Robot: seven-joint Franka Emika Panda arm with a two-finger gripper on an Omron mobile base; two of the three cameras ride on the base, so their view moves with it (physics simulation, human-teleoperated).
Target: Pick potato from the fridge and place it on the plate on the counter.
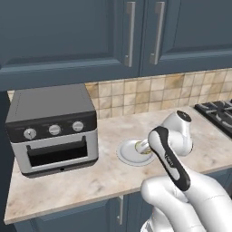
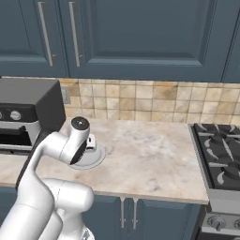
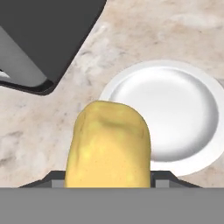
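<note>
The claw [image 3: 108, 183] is clamped across the potato [image 3: 108, 144] above the plate [image 3: 175, 113]; it looks firm, light, safest held mid-body.

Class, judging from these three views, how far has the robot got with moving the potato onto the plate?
Done: the potato is out of the fridge and gripped in the gripper, which is shut on it. In hand: the arm holds it over the counter, just above the plate beside the toaster oven. Left: the plate is bare, so the potato must be lowered onto it and released.
</note>
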